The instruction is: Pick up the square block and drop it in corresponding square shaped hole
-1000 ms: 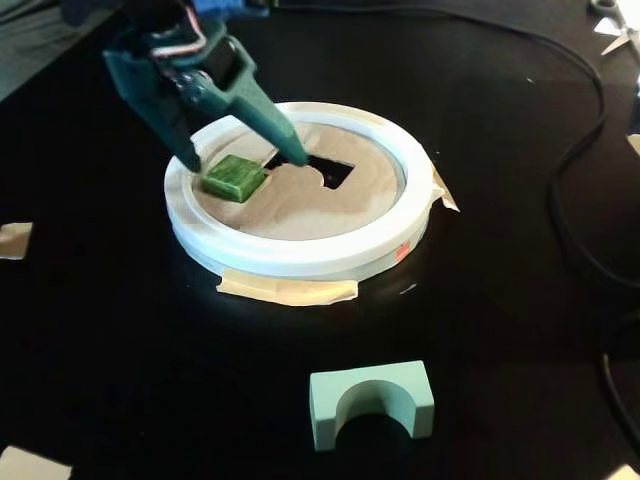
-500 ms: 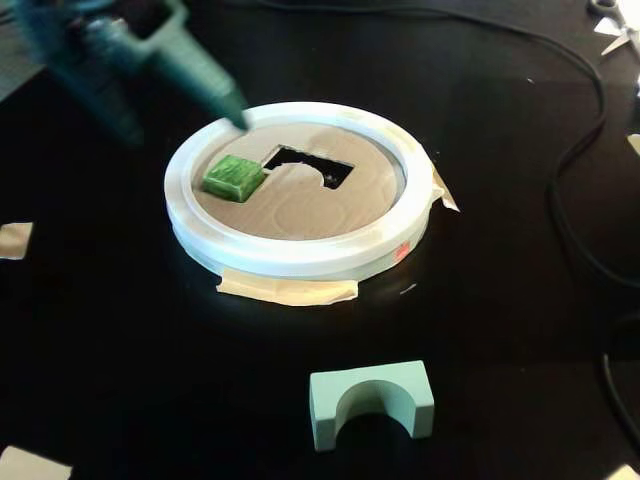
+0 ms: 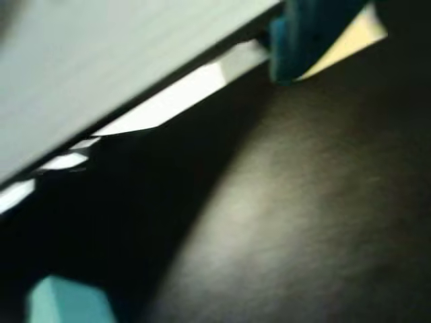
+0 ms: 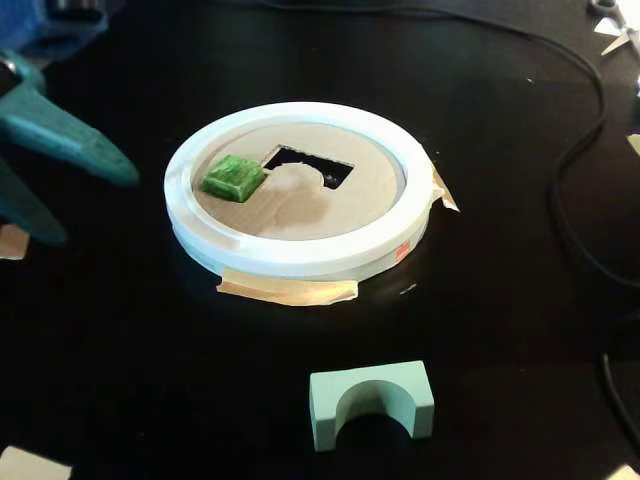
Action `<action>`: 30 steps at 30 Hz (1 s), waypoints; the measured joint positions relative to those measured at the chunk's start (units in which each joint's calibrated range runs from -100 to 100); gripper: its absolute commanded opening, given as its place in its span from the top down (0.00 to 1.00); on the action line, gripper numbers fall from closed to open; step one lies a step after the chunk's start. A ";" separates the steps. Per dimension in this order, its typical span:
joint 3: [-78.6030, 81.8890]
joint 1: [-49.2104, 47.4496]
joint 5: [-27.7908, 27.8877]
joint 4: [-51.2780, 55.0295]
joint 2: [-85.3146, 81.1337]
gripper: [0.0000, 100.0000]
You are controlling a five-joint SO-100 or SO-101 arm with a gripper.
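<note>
in the fixed view the green square block (image 4: 233,177) lies flat on the cardboard lid (image 4: 300,210) inside the white ring (image 4: 300,255), turned so its corners point diagonally, just left of the dark cut-out hole (image 4: 305,165). dark table (image 4: 150,350) lies open all round the ring; a pale arch block (image 4: 372,400) stands in front, well apart, and cables (image 4: 570,180) run at right. the teal gripper (image 4: 70,205) at the left edge is spread wide, empty. the wrist view is blurred: a pale wall (image 3: 101,67), a teal finger (image 3: 303,37), nothing held.
</note>
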 measured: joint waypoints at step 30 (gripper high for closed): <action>20.40 1.60 0.63 -10.38 -2.59 0.00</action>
